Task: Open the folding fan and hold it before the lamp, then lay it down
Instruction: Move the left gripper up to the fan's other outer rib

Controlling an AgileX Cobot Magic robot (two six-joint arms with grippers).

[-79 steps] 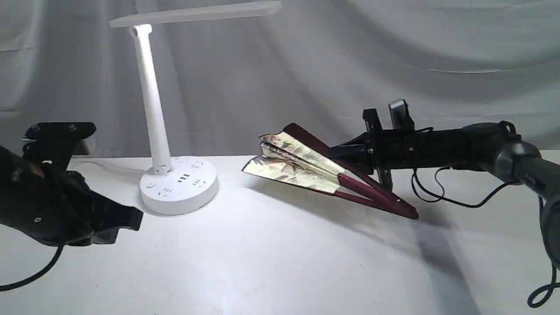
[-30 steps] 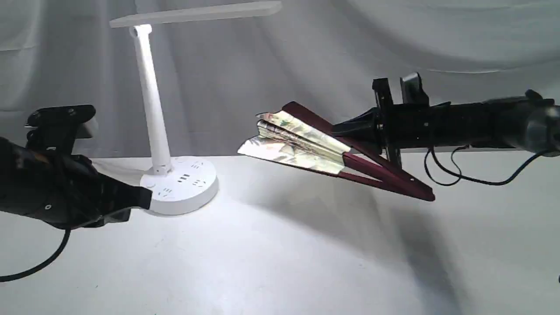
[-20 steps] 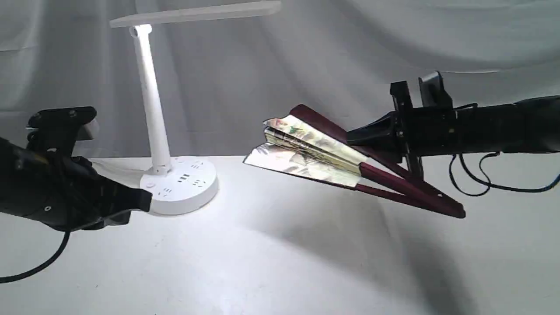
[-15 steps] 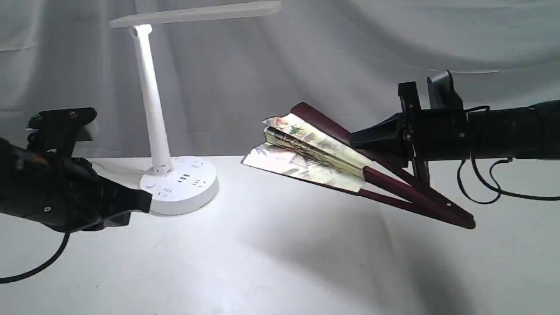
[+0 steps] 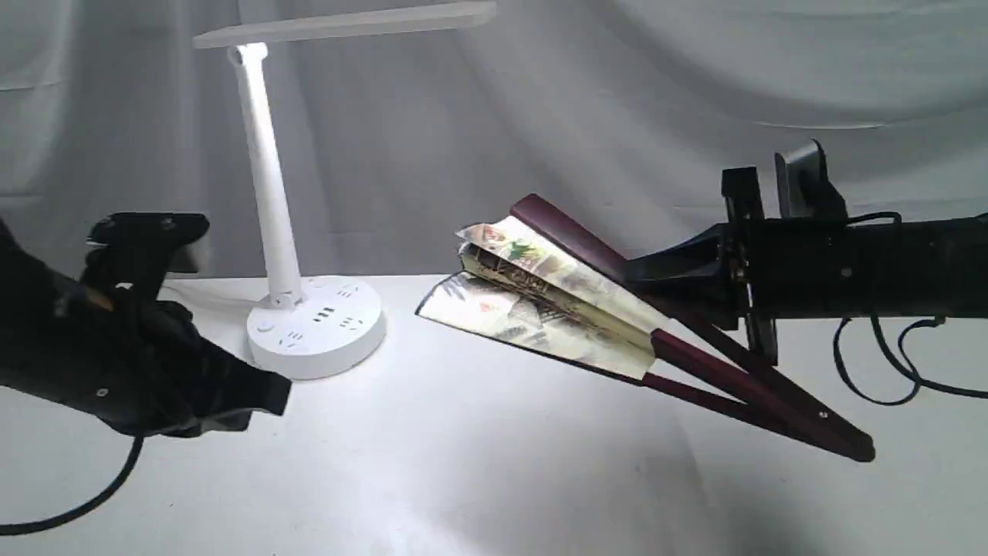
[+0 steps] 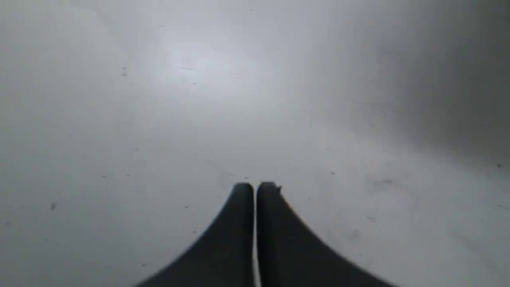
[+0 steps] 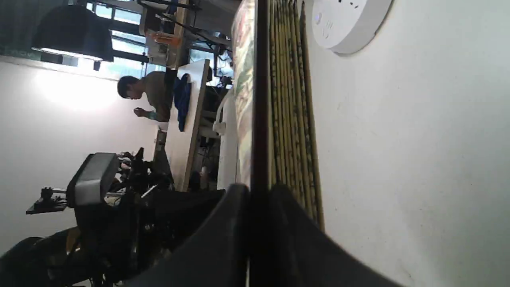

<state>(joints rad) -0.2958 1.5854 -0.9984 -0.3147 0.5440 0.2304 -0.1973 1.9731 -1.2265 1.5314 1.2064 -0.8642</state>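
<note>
Your large paper folding fan [image 5: 556, 309], with dark maroon wooden ribs and a cream painted leaf, is only partly spread. A few pleats have parted and the rest sit stacked together. It hangs tilted over the white desk [image 5: 463, 471], leaf end raised toward the middle and pivot end low on the right. You cannot tell whether that low end touches the desk.

Your black right pincer [image 5: 644, 270] is clenched on the fan's upper maroon guard rib, and the right wrist view shows that rib pinched between the jaws.

The white plastic desk lamp [image 5: 272, 193], with round socketed base, slim stem and flat bar head, stands left of the fan's leaf end, not touching it, with a bright patch on the desk beside it.

Your black left pincer [image 5: 262, 394] is clenched on nothing, low over the desk near the lamp's base.

A grey draped cloth [image 5: 695, 69] hangs behind.
</note>
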